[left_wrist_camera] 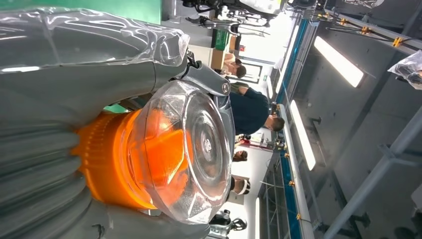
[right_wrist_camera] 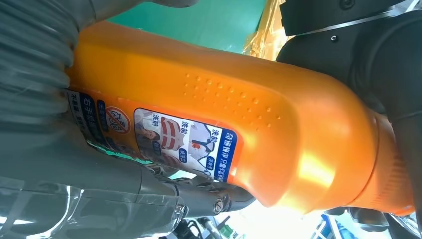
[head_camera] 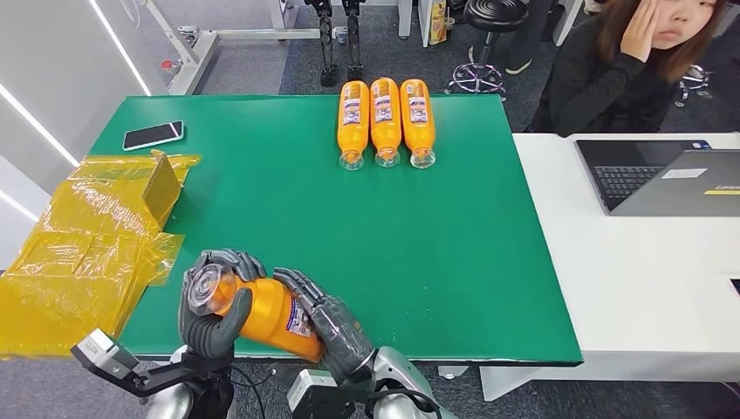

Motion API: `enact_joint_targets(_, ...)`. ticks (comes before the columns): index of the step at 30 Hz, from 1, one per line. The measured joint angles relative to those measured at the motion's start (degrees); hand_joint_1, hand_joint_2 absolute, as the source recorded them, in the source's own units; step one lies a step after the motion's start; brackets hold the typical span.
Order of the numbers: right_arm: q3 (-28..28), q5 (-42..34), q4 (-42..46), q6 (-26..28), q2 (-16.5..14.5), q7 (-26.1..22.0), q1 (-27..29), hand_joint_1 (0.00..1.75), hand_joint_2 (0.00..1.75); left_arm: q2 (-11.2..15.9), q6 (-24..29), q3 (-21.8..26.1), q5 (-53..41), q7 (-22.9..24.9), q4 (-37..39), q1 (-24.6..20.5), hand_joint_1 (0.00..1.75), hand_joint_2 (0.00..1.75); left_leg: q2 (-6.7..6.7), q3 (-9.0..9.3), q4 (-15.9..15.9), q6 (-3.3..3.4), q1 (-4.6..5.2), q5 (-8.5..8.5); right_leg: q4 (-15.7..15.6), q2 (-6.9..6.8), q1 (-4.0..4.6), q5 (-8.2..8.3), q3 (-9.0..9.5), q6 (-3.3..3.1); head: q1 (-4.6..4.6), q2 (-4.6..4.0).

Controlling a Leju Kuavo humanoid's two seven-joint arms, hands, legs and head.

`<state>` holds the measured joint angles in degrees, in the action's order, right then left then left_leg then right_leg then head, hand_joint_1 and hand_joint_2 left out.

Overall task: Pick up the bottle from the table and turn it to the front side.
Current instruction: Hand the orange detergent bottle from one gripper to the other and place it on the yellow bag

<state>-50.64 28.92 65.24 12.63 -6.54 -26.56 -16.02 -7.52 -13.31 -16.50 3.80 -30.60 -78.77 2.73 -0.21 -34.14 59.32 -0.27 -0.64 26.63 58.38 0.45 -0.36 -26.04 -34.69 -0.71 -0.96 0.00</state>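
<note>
1. Two hands hold one orange bottle [head_camera: 266,314] over the near edge of the green tabletop [head_camera: 436,244], toward its near left corner. The left hand [head_camera: 209,319] is wrapped around the cap end, and the right hand [head_camera: 336,332] is clamped on the body at the base end.
2. The bottle lies tilted, nearly on its side, with its clear faceted cap [left_wrist_camera: 191,149] pointing left and up and an orange collar just behind it.
3. Its body is bright orange with a patch of raised dots; a blue and white printed label [right_wrist_camera: 169,142] faces the right wrist camera.
4. Three more orange bottles [head_camera: 385,118] lie side by side at the far edge, caps toward the robot, well apart from the held one. The green surface between them is open.
5. Crumpled yellow wrapping [head_camera: 87,244] covers the left edge, near the left hand. A phone [head_camera: 154,134] lies by the far left corner.
6. A white table [head_camera: 646,279] with a laptop [head_camera: 663,175] adjoins the right edge, where a person [head_camera: 628,61] sits.
</note>
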Motion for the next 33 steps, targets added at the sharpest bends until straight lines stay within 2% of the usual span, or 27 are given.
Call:
enact_joint_targets(10, 0.00, 0.16, 0.01, 1.45, -0.09, -0.46, 0.54, 0.00, 1.75, 0.01, 0.90, 0.09, -0.59, -0.13, 0.00, -0.17, 1.75, 1.75, 0.00, 0.00, 0.00, 0.00, 0.00, 0.00, 0.00, 0.00, 0.00, 0.00, 0.00, 0.00, 0.00, 0.00)
enact_joint_targets(13, -0.03, 0.44, 0.20, 3.74, -0.09, -1.59, 0.96, 0.00, 1.75, 0.11, 5.28, 0.81, -4.37, -0.63, 0.04, -1.11, 1.75, 1.75, -0.01, 0.00, 0.00, 0.00, 0.00, 0.00, 0.00, -0.01, 0.00, 0.00, 0.00, 0.00, 0.01, 0.00)
enact_joint_targets(18, -0.72, 0.86, 1.29, 10.48, -0.09, -4.85, 1.50, 0.00, 1.75, 1.40, 14.03, 4.67, -13.04, -1.22, 1.32, -4.89, 1.75, 1.75, -0.01, 0.01, -0.01, -0.05, -0.02, -0.04, 0.03, -0.01, 0.01, 0.01, 0.00, -0.01, 0.01, 0.00)
enact_joint_targets(24, -1.83, -1.56, 1.78, 13.95, -0.05, -6.60, 1.20, 0.00, 1.75, 3.56, 17.39, 8.91, -16.98, -2.48, 5.75, -9.22, 1.75, 1.75, 0.00, 0.02, -0.01, -0.10, -0.02, -0.08, 0.04, 0.01, 0.01, 0.04, 0.00, -0.06, 0.01, 0.00)
enact_joint_targets(29, -2.59, -2.60, 2.04, 14.50, -0.06, -6.60, 0.83, 0.00, 1.75, 5.00, 19.03, 9.97, -18.25, -3.15, 9.75, -12.93, 1.75, 1.75, -0.01, 0.00, -0.01, -0.10, -0.02, -0.08, 0.04, 0.00, 0.01, 0.04, 0.00, -0.05, 0.00, 0.00)
enact_joint_targets(33, -3.25, -2.50, 2.10, 14.43, -0.07, -6.19, 0.50, 0.00, 1.75, 6.09, 22.93, 10.14, -21.51, -3.64, 12.60, -15.66, 1.75, 1.75, -0.01, 0.01, -0.01, -0.10, -0.02, -0.09, 0.04, 0.00, 0.01, 0.05, 0.00, -0.05, 0.00, 0.00)
